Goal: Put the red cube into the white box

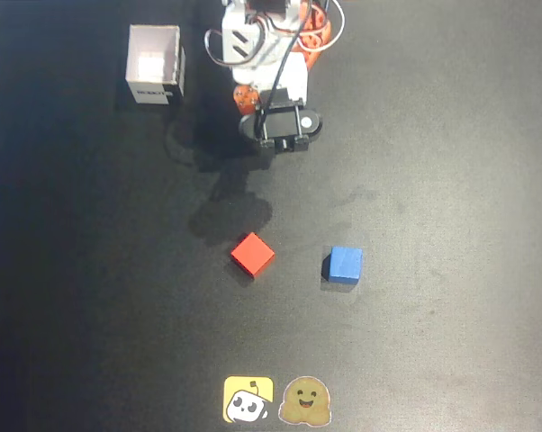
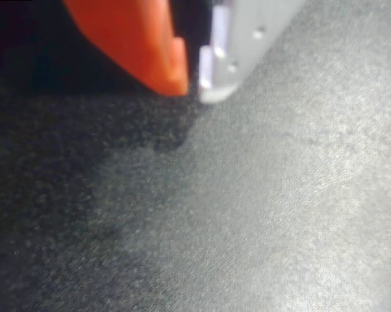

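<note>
The red cube lies on the black mat near the middle of the overhead view, turned diagonally. At the upper left stands the white box, open-topped, with a dark-text label on its near side. My arm is folded up at the top centre, well above the cube and to the right of the box. In the wrist view my gripper hangs over bare mat, its orange finger and white finger nearly touching at the tips with nothing between them.
A blue cube sits to the right of the red one, about a cube's width and a half away. Two stickers lie at the mat's bottom edge. The arm's shadow falls on the mat just above the red cube.
</note>
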